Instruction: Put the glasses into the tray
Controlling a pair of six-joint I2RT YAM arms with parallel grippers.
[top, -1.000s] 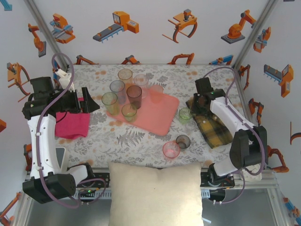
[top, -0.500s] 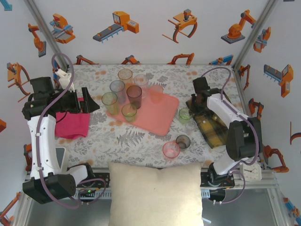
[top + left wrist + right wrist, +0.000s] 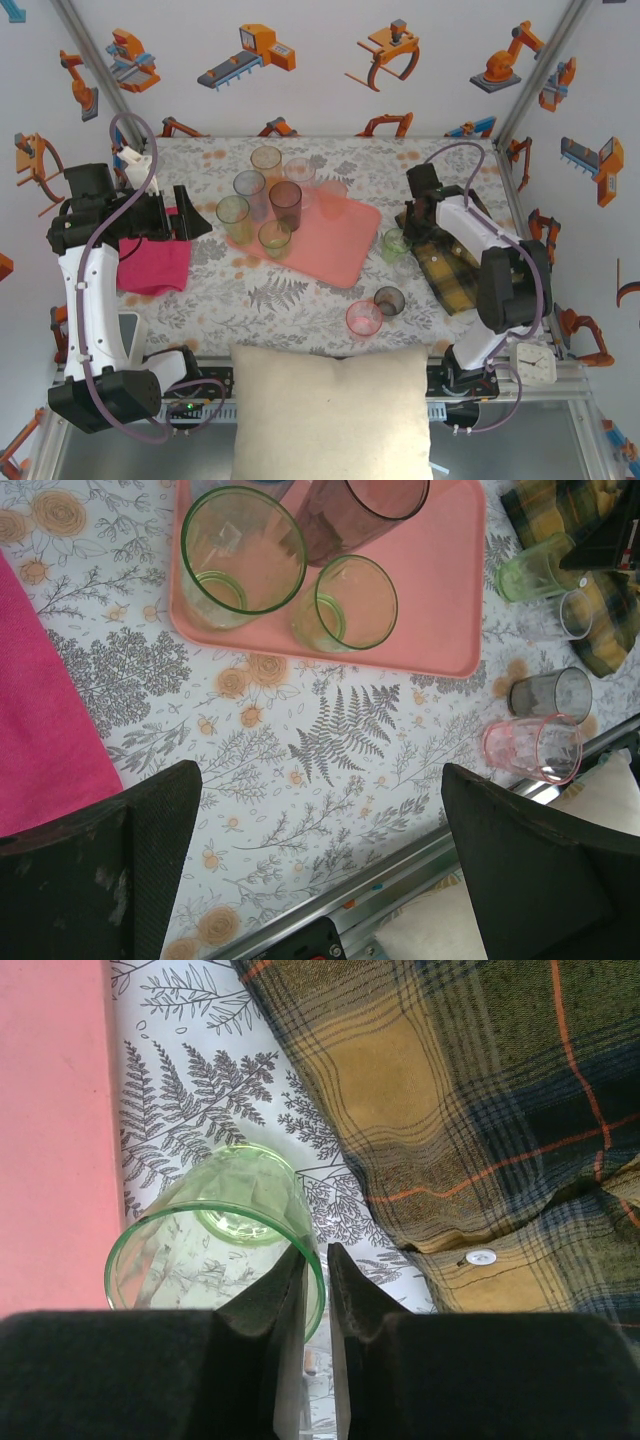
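Likely risk: thin rim pinch slips or tips green glass (image 3: 215, 1235) on lift, dropping it short of tray (image 3: 50, 1110). Right gripper (image 3: 317, 1252) fingers nearly together, seemingly clamped on glass's right wall, one finger inside, one outside. Glass upright between tray edge and plaid cloth (image 3: 450, 1090), just left of claw.

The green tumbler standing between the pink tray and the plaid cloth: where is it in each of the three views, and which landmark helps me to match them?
Top external: the green tumbler is right of centre, just off the tray.
Left wrist: upper right, next to the cloth's edge.
Right wrist: lower left, close to the camera.
Shared landmark: the yellow-black plaid cloth beside it.
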